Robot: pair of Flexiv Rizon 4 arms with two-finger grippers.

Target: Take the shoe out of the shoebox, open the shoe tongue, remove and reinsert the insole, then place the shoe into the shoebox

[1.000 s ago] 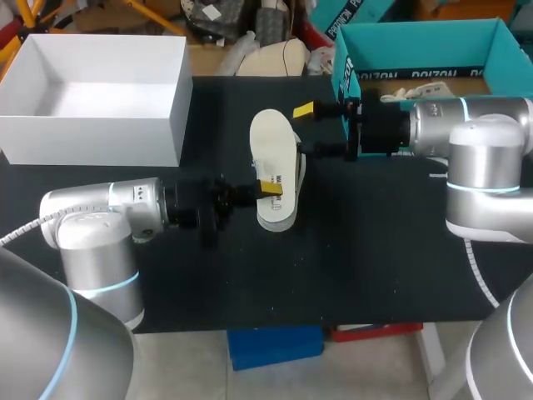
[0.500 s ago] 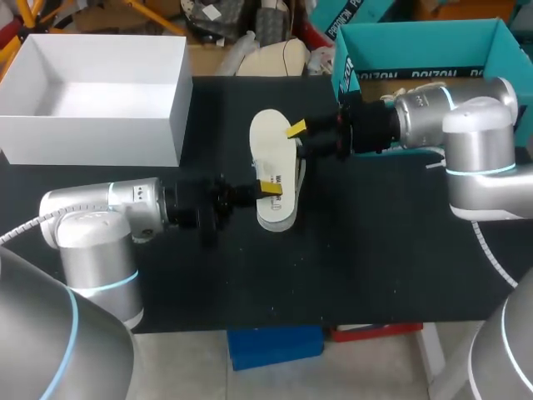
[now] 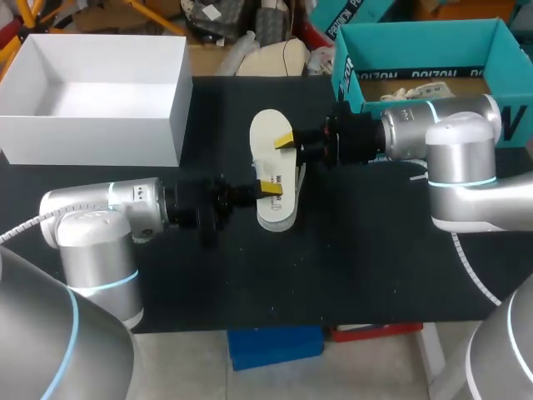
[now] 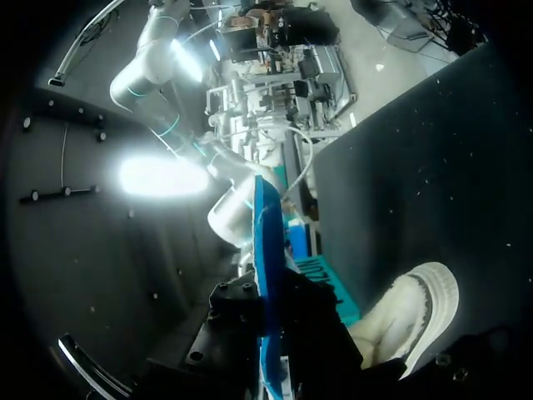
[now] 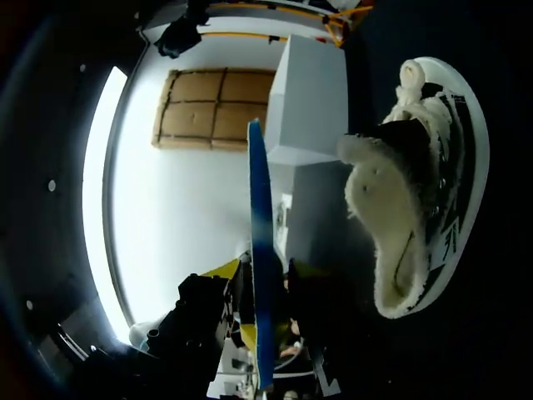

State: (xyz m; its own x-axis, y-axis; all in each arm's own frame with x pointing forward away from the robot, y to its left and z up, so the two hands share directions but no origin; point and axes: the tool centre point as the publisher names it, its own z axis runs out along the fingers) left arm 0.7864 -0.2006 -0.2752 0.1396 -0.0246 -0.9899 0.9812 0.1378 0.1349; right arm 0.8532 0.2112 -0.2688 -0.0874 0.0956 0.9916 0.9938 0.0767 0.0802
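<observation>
A white shoe (image 3: 276, 171) stands on its sole near the middle of a black table (image 3: 350, 267). Its smooth pale insole is above it, and its opening faces up. In the right wrist view the opening shows a fleecy cream lining, and the side of the upper carries black markings.

My left pincer (image 3: 265, 188) is above the end of the shoe nearer me, coming in from the left. I cannot tell whether it is spread or pinching the insole. In the left wrist view the shoe sits just beside and ahead of this pincer, with its woolly lining showing.

My right pincer (image 3: 293, 148) is above the farther end of the shoe, coming in from the right. It is partly open and pinches nothing. In the head view one yellow tip lies over the insole, though I cannot tell whether it touches. In the right wrist view the shoe is ahead of this pincer and off to one side, not between its fingers.

Past the shoe on my right, behind my right arm, stands an open teal shoebox (image 3: 420, 35). Something pale lies inside it, too hidden to name. Well apart from the shoe on my left, at the table's far corner, stands an open white box (image 3: 92, 129).
</observation>
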